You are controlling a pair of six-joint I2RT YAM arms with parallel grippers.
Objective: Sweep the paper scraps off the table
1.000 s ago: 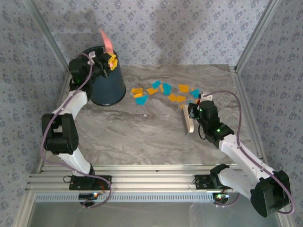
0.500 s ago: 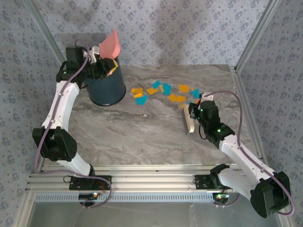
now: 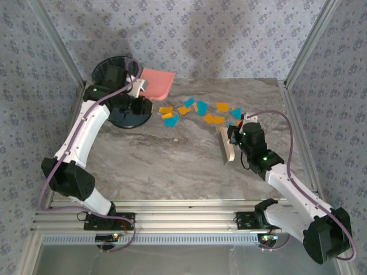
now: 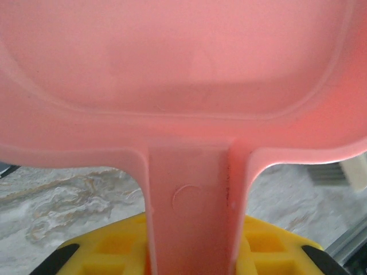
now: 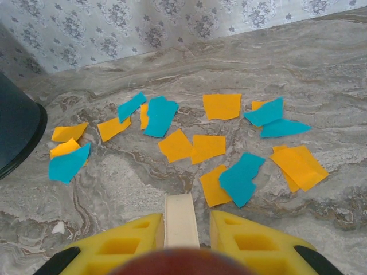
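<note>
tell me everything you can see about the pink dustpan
The pink dustpan looks like smooth plastic: a broad shallow tray with a raised rim and a flat straight handle bearing a round moulding mark. The left hand clamps that handle between yellow fingers, holding it off the table, beside the dark bin.

Pink dustpan [image 3: 156, 83] from upright over the dark bin [image 3: 131, 118] to flat beside it, toward the paper scraps [image 3: 200, 107]

Orange-yellow and teal-blue paper scraps [image 5: 178, 144] against grey-beige marbled tabletop [image 5: 114, 180], pink dustpan [image 4: 183, 57], cream brush [image 3: 227, 148], dark navy bin [image 5: 17, 132], blue-grey floral-patterned walls [image 3: 229, 34].
</note>
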